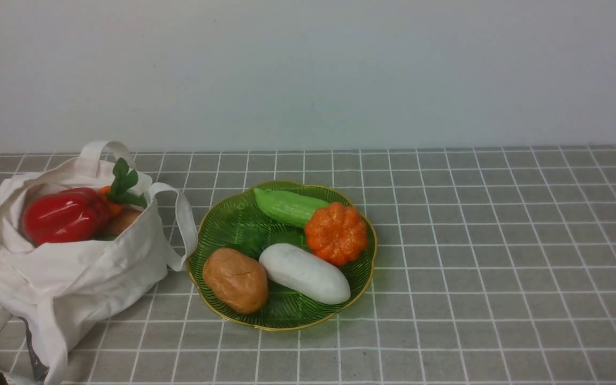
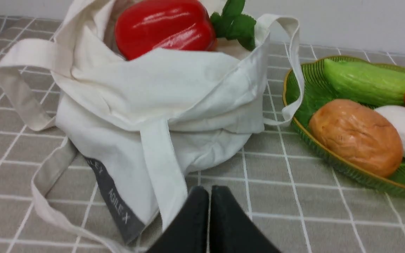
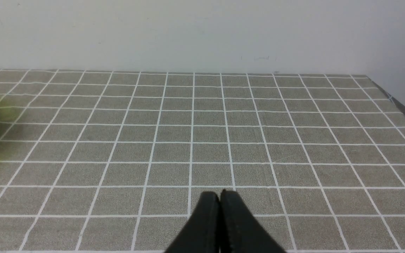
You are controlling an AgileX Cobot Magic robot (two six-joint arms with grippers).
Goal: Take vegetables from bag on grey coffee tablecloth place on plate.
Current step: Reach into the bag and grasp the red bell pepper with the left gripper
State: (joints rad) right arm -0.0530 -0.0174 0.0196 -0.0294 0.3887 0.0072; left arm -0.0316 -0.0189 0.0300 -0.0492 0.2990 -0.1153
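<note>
1. Front view: the bag slumps at the tabletop's near left corner, with a red pepper poking out of its mouth. The plate is just beside it, toward the middle, carrying four veggies.
2. Left wrist: the left end effector is pinched closed and empty, near the bag's base.
3. Right wrist: the right end effector is also clamped together and empty, over the tablecloth.
</note>
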